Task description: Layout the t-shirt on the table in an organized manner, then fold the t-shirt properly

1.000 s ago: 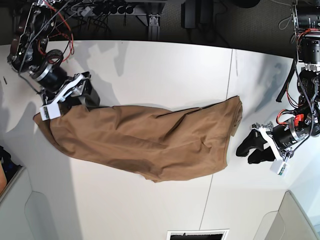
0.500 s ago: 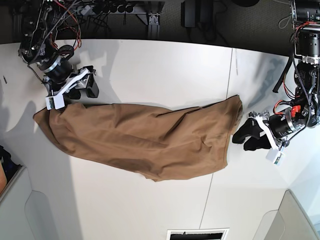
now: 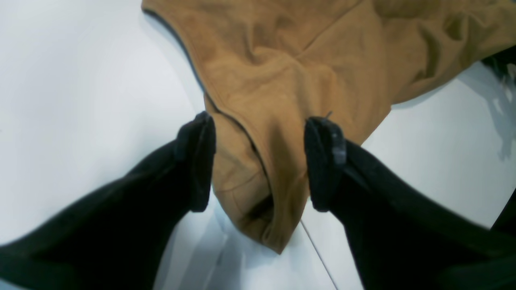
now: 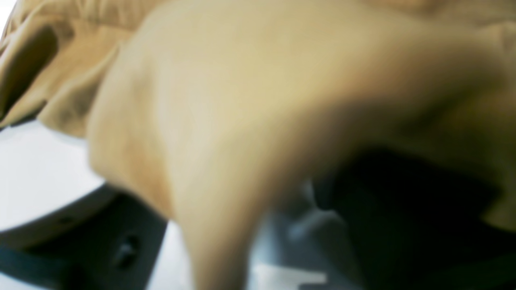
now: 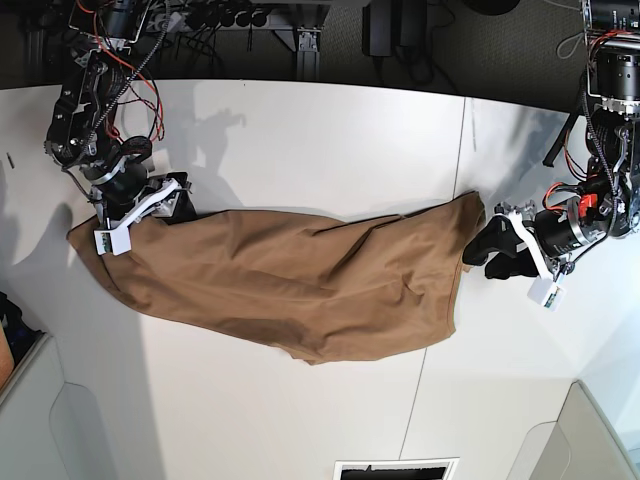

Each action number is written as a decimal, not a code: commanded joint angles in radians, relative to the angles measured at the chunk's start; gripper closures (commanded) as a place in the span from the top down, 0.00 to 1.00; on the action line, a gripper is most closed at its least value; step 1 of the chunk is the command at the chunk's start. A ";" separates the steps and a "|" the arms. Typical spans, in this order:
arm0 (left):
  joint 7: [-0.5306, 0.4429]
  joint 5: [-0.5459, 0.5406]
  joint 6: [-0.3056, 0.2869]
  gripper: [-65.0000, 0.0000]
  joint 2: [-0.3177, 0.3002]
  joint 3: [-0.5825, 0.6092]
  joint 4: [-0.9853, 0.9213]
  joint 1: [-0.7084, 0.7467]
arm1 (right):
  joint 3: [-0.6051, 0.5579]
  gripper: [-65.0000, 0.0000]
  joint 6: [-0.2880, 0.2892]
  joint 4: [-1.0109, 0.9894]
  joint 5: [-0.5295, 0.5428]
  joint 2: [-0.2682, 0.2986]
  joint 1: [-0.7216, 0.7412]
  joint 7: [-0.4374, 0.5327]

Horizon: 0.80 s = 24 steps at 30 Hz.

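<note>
So your t-shirt [image 5: 290, 280] is lying on the table [image 5: 300, 130] as a long bunched-up strip running side to side in the base view, wider toward that view's right end and tapering down to a point on its left, with wrinkles and folds all through the middle; it's nowhere near spread flat. The table's thin dark seam [image 5: 462, 150] runs down under the shirt's right end. Your left gripper [image 5: 488, 255] sits at that right end, right up against the cloth edge. From the left wrist cam you can see its two black fingers [image 3: 197, 161] standing wide apart with a folded corner of the shirt [image 3: 258, 177] lying between them, and the cloth fills the view from one finger pad to the other, so it's straddling the fabric, not pinching it. Nothing is actually held there. Your right gripper [image 5: 165, 205] is at the other end, down at the top edge of the shirt near the tapered tip, with its white tag hanging just over the cloth. The right wrist cam is basically useless: it's a big blurry tan blob of shirt [image 4: 258, 100] pressed right up to the lens, with a bit of white table [image 4: 36, 177] showing at the lower left and some dark shapes underneath. So honestly you can't tell from these views whether those jaws are apart or clamped, or whether they've got any fabric.
</note>
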 commanded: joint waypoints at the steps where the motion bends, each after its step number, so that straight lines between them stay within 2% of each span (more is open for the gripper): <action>1: -0.018 -0.018 -0.006 0.57 -0.017 -0.009 0.014 -0.019 | 0.003 0.42 0.015 0.008 0.014 0.006 0.021 0.024; 4: -0.018 -0.018 -0.006 0.57 -0.017 -0.008 0.014 -0.018 | 0.003 0.00 0.016 0.003 0.021 0.006 0.027 0.022; 7: -0.017 -0.018 -0.006 0.58 -0.017 -0.009 0.014 -0.018 | 0.003 0.00 0.031 0.010 0.099 0.006 0.029 -0.045; 12: -0.018 0.029 -0.006 0.57 -0.017 -0.009 0.014 -0.018 | 0.003 0.00 0.049 0.102 0.384 0.009 0.009 -0.326; 15: -0.026 0.039 -0.006 0.58 -0.017 -0.009 0.014 -0.018 | 0.003 0.00 0.064 0.208 0.524 0.024 -0.053 -0.374; 18: -0.060 0.048 -0.006 0.57 -0.017 -0.009 0.014 -0.019 | 0.003 0.00 0.064 0.305 0.539 0.028 -0.125 -0.406; 24: -0.102 0.056 -0.006 0.57 -0.017 0.006 0.014 -0.023 | 0.004 0.00 0.064 0.422 0.527 0.028 -0.287 -0.400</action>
